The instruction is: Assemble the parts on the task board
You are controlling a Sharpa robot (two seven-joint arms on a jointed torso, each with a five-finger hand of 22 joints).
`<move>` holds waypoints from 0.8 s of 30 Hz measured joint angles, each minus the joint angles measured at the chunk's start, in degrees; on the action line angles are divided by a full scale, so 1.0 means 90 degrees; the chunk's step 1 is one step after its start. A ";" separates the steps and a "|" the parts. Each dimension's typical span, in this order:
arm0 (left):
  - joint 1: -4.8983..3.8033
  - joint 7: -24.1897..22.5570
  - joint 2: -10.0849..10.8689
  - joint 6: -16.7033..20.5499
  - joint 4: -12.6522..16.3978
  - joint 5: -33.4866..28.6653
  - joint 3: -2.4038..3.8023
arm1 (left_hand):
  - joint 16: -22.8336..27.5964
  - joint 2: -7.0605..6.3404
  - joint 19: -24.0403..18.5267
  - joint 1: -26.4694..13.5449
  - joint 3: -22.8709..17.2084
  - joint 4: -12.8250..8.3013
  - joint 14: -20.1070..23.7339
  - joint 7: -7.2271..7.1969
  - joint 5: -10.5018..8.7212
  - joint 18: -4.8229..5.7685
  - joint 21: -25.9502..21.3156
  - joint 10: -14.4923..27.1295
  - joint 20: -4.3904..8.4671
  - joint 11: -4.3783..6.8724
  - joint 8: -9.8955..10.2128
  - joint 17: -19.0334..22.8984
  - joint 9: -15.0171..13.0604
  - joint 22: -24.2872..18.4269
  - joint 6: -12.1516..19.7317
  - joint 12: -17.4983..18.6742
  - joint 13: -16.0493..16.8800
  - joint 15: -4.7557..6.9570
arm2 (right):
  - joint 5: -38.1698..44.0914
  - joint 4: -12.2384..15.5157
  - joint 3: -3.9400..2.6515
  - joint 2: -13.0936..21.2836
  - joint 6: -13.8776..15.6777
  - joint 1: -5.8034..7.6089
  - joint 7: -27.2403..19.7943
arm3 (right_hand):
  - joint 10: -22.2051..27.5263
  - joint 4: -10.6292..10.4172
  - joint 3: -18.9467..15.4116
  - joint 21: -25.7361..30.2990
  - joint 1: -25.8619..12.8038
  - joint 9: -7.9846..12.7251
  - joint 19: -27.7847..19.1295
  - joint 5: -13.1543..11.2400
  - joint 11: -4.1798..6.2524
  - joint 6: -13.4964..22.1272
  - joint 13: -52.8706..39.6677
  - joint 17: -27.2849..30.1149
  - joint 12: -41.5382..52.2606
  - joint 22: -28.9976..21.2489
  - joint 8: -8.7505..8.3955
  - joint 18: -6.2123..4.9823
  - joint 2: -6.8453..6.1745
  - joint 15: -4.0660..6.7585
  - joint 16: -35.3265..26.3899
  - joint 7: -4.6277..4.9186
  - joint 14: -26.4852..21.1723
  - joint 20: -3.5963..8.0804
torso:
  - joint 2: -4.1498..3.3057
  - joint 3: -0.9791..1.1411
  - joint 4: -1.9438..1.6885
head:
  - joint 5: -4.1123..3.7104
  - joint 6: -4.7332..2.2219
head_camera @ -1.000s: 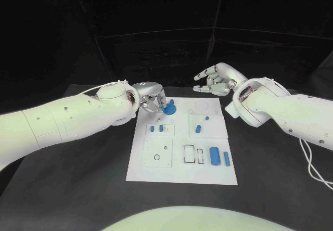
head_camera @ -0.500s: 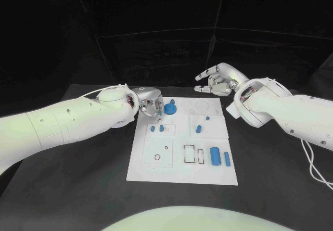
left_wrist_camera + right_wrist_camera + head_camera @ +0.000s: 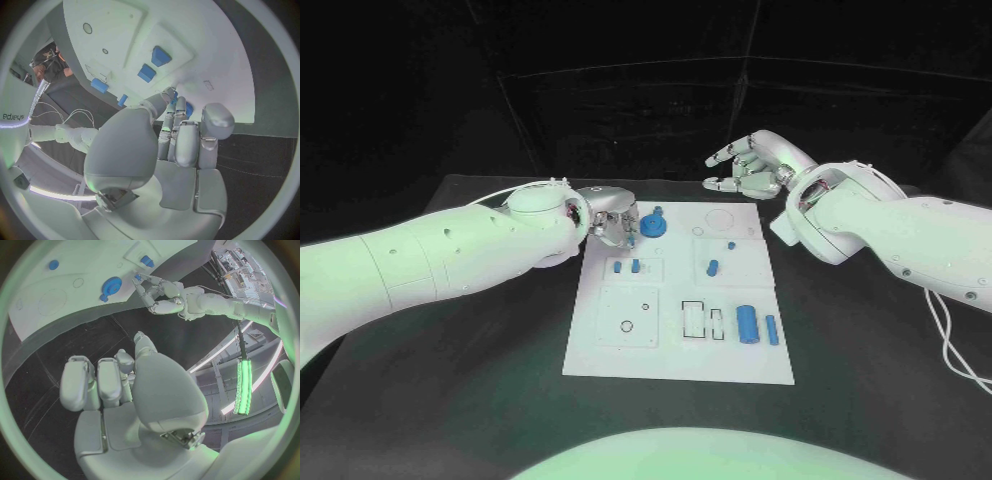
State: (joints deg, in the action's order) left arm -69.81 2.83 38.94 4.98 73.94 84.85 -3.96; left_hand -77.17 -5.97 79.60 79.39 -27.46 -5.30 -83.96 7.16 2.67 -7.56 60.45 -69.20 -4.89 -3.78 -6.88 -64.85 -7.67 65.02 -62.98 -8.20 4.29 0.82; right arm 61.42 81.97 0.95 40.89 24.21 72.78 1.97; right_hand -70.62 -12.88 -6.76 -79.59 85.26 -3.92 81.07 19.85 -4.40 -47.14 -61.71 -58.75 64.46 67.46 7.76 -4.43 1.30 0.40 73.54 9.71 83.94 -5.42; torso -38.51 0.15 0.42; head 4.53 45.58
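While the left hand (image 3: 612, 222) hovers beside the round blue part (image 3: 652, 226) at the task board's (image 3: 678, 362) far left corner, fingers curled, grasp indeterminate: advise vertical, gentle seating. Right hand (image 3: 756, 166): raised beyond board, fingers loosely curled, holding nothing.

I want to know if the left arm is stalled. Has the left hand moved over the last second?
Yes, slightly. In the head view the left hand has drawn back along the task board, its fingers now by the round blue part instead of over it.

Dim black surroundings; bright lit task board (image 3: 678, 300); fisheye-bent wrist views; soft shadows.
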 measured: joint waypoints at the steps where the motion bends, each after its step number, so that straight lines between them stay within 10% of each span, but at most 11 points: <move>1: 0.0002 0.0004 -0.0006 -0.0017 -0.0001 -0.0002 -0.0006 | 0.0000 0.0000 0.0000 0.0000 0.0000 0.0000 0.0000 0.0000 0.0000 0.0000 0.0000 0.0000 0.0000 0.0000 0.0000 0.0000 0.0000 0.0000 0.0000 0.0000 0.0000 0.0000 | 0.0000 0.0000 0.0000 0.0000 0.0000 0.0000 0.0000 | 0.0000 0.0000 0.0000 0.0000 0.0000 0.0000 0.0000 0.0000 0.0000 0.0000 0.0000 0.0000 0.0000 0.0000 0.0000 0.0000 0.0000 0.0000 0.0000 0.0000 0.0000 0.0000 | 0.0000 0.0000 0.0000 | 0.0000 0.0001; 24: 0.0002 0.0102 -0.0076 -0.0212 -0.0036 -0.0023 -0.0044 | 0.0000 -0.0054 0.0000 -0.0054 0.0000 0.0000 0.0000 0.0022 0.0000 0.0000 -0.0005 -0.0024 0.0000 0.0024 0.0034 0.0023 0.0019 0.0009 -0.0022 0.0057 -0.0001 0.0000 | -0.0001 0.0002 0.0000 0.0001 0.0000 -0.0001 0.0000 | 0.0000 0.0000 0.0000 0.0000 0.0000 0.0000 0.0000 0.0000 0.0000 0.0000 0.0000 0.0000 0.0000 0.0000 0.0000 0.0000 0.0000 0.0000 0.0000 0.0000 0.0000 0.0000 | 0.0001 -0.0002 0.0000 | 0.0004 0.0019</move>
State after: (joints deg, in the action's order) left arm -69.79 3.75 38.26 3.07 73.62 84.64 -4.36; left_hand -77.17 -6.45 79.59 78.90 -27.45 -5.30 -83.95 7.36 2.67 -7.56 60.41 -69.42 -4.90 -3.56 -6.57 -64.64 -7.50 65.10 -63.17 -7.69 4.28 0.81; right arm 61.41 81.99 0.95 40.90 24.21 72.77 1.97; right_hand -70.62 -12.88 -6.76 -79.59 85.26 -3.92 81.07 19.85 -4.40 -47.14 -61.71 -58.75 64.46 67.47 7.76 -4.44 1.30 0.40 73.54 9.71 83.94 -5.42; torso -38.50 0.13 0.42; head 4.56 45.75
